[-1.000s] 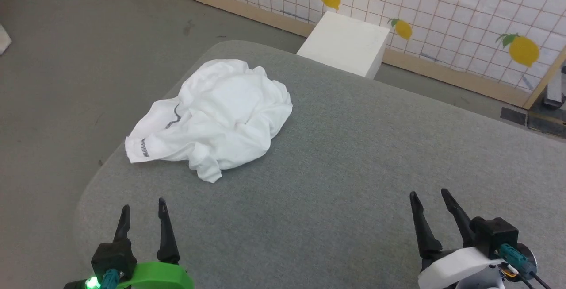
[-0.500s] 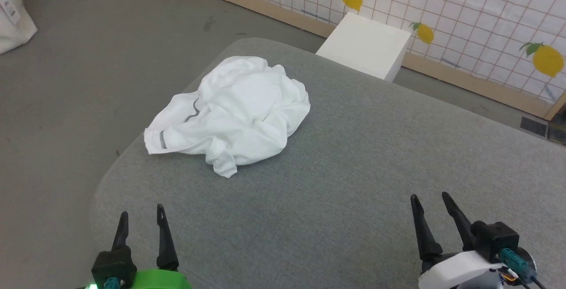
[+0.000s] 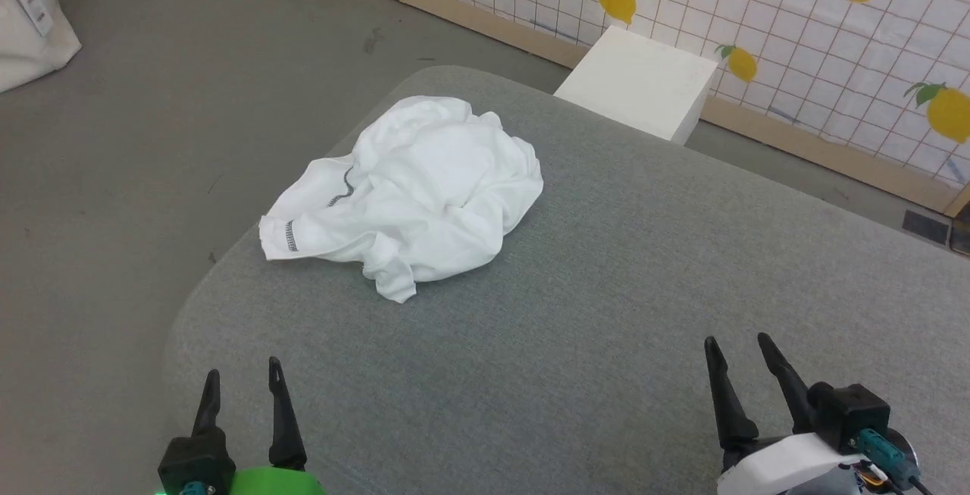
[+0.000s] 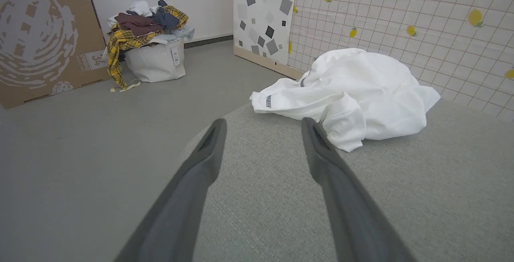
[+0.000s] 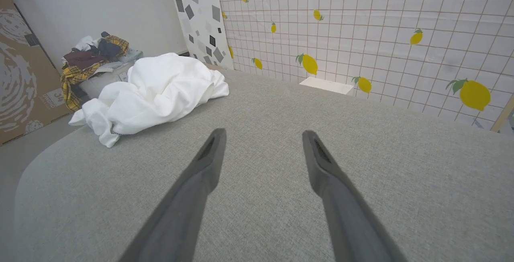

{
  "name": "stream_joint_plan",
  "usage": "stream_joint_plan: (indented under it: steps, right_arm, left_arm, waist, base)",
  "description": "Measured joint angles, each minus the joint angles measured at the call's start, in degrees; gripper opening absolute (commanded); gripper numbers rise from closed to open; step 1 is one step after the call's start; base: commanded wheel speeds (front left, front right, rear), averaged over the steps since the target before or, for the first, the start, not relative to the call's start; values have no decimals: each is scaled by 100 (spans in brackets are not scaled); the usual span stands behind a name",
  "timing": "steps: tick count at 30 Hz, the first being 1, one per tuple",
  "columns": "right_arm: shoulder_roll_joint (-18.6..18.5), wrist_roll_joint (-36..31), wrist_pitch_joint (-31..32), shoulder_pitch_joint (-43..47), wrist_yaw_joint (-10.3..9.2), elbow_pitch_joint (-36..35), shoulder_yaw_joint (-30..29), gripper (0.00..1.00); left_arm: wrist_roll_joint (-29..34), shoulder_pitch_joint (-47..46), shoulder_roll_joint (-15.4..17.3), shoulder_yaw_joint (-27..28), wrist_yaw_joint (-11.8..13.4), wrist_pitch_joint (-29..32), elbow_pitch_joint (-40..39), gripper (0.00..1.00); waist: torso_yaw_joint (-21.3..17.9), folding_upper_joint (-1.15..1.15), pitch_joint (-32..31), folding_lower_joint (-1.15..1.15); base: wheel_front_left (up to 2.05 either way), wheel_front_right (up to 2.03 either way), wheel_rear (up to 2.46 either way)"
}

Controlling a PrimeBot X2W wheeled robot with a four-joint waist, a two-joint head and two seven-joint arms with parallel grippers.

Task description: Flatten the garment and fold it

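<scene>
**Crumpled shirt left untouched at the pad's far-left corner**

On the cardboard sheet (image 4: pixel 40 33) at the upper left of the left wrist view, the figure "34" is read on a pale label. The letters beside it are too small to be made out. A white tag (image 4: pixel 175 55) is seen on the pale bag (image 4: pixel 156 63) heaped with mixed clothes, but its print cannot be read.

The garment (image 3: pixel 424 192) is found bunched in a heap left of centre in the head view, on the grey padded surface (image 3: pixel 606 313) near its rounded corner. Dark zigzag stitching is shown along the heap's left side. The white box (image 3: pixel 644 82) is seen beyond the pad, at the upper right of the heap, against the lemon-printed wall (image 3: pixel 833 25).

The left gripper (image 3: pixel 243 368) is placed at the lower left and the right gripper (image 3: pixel 736 339) at the lower right. The fingers of both are spread, nothing is held between them, and both are well apart from the garment.

Against the frame of a second ago, the whole head view is shifted. Heap, box and wall are displaced rightward, and more of the bag is brought into the upper left corner. The camera has been turned, while the garment's shape and its place on the pad are unchanged.
</scene>
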Motion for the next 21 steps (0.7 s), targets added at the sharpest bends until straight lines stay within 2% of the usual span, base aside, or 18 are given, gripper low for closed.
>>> stream_joint_plan:
  steps: [5, 8, 12, 15, 18, 21]
  right_arm:
    - [1, 8, 0, 0, 0, 14, 4, 100]
    - [1, 19, 0, 0, 0, 11, 4, 100]
    - [1, -45, 0, -5, 0, -3, -10, 100]
    - [4, -197, 2, -42, 0, -19, -34, 100]
    - [5, -339, 64, -160, 0, -110, -115, 100]
    - [4, -486, 174, -281, 0, -240, -176, 100]
  left_arm:
    - [-69, -1, 0, 30, -35, 0, 16, 100]
    - [-209, -119, 53, 91, -256, 0, 132, 100]
    - [-561, -970, 301, 240, -609, 159, 409, 100]
    - [-844, -1839, 526, 310, -886, 554, 679, 100]
    - [-1207, -2683, 647, 339, -1092, 1247, 1096, 100]
    - [-1497, -3375, 742, 288, -1198, 2168, 1616, 100]
  waist:
    - [-41, 0, -9, 0]
    - [-71, 0, 22, 0]
    - [-117, 0, 145, 0]
    - [-184, 0, 284, 0]
    - [-285, 0, 464, 0]
    - [-419, 0, 663, 0]
  base:
    - [0, 0, 0]
    - [0, 0, 0]
    - [0, 0, 0]
    - [0, 0, 0]
    - [0, 0, 0]
    - [0, 0, 0]
